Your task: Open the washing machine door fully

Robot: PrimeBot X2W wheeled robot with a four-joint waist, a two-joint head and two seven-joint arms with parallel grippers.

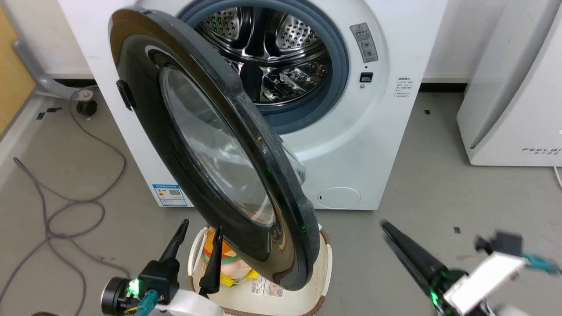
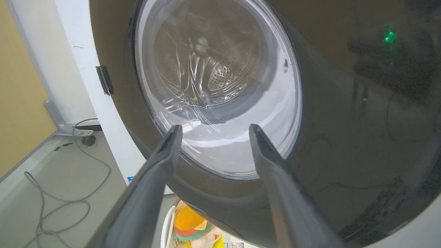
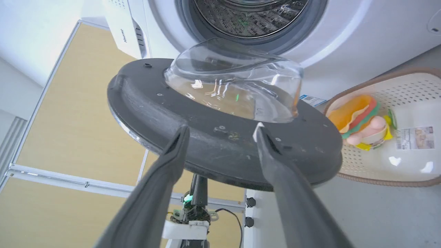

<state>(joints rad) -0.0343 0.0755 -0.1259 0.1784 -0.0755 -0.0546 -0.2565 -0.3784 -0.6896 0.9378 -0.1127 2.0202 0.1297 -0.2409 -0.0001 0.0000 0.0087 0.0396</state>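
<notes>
Washing machine door [image 1: 210,149] ajar; left jaws apart near glossy front, right jaws apart facing inner side.

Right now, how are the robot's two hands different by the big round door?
The left gripper points at the shiny black outside of the washing machine door; the right gripper points at its dull inside, where the glass bulges. In the head view the left gripper is sharp and near the door; the right gripper is blurry and farther off. Both are open, holding nothing.
</notes>
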